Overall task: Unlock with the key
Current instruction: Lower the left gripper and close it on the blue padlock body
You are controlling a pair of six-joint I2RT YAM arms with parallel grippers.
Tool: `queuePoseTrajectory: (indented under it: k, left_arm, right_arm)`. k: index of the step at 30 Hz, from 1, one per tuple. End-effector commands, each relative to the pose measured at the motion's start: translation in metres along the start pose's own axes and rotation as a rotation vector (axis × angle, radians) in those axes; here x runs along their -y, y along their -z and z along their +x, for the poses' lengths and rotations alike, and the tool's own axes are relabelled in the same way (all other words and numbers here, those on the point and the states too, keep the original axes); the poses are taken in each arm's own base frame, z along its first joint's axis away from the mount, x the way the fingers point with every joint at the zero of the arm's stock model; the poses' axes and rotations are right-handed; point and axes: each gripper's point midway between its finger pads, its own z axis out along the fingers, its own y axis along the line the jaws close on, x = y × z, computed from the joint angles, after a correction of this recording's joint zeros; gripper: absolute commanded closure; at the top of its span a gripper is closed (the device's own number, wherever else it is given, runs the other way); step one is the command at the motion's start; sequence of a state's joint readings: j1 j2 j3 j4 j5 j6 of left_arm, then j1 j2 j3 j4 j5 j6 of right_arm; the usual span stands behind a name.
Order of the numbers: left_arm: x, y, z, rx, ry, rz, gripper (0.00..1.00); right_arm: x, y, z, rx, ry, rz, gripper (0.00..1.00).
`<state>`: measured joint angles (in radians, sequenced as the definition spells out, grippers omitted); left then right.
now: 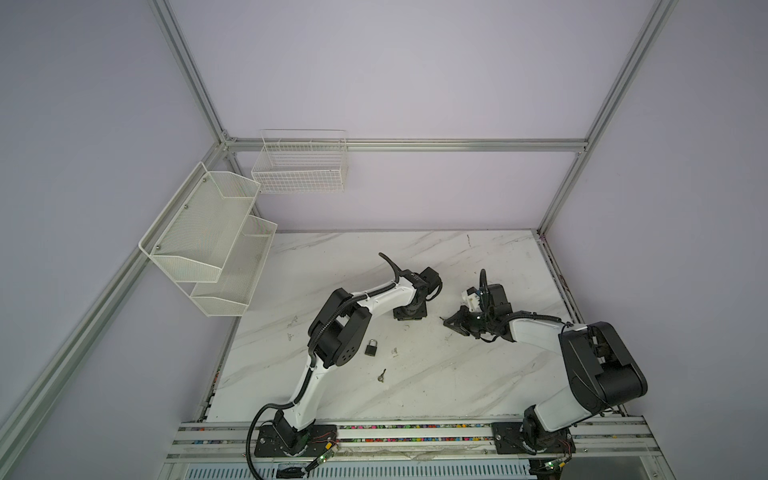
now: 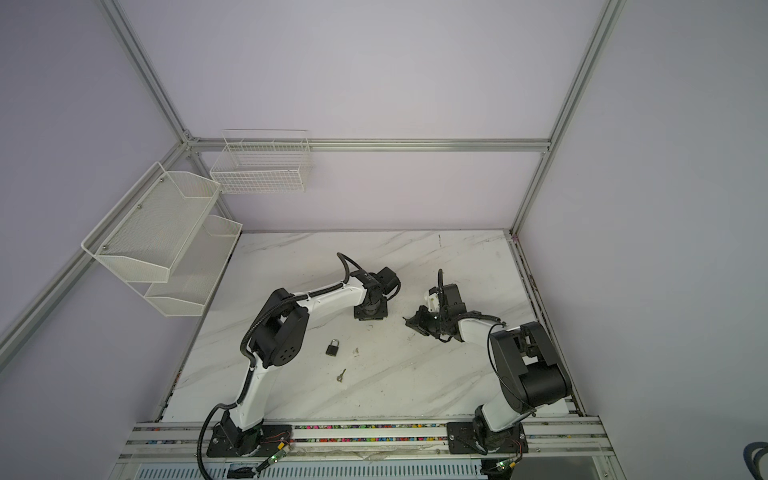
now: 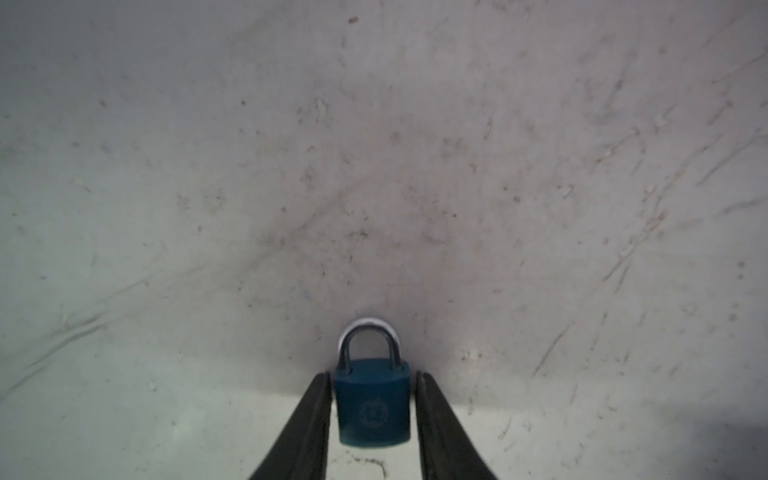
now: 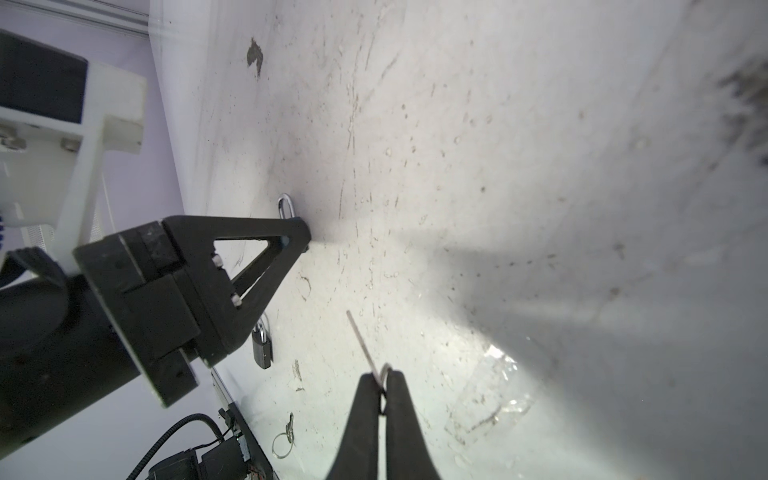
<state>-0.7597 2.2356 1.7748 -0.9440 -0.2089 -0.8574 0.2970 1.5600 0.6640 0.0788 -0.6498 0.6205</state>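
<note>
The left gripper points straight down mid-table, jaws narrowed onto the blue padlock — its body is hidden under the wrist in both top views. Just right, the right gripper pinches the key, blade jutting free. Bare table lies between them — a second padlock and a loose key lie nearer.

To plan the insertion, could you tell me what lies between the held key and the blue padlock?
Nothing: only bare tabletop separates key from blue padlock, as the right wrist view shows.
</note>
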Motion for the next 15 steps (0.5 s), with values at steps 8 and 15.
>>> queuePoseTrajectory:
  k: [8, 15]
  left_arm:
    - [0.004, -0.022, 0.01, -0.055, -0.038, -0.011, 0.68]
    - [-0.002, -0.015, 0.014, -0.056, -0.043, -0.015, 0.71]
  right_arm:
    - [-0.011, 0.002, -0.009, 0.02, 0.011, -0.033, 1.0]
    - [-0.016, 0.002, -0.011, 0.018, 0.017, -0.053, 1.0]
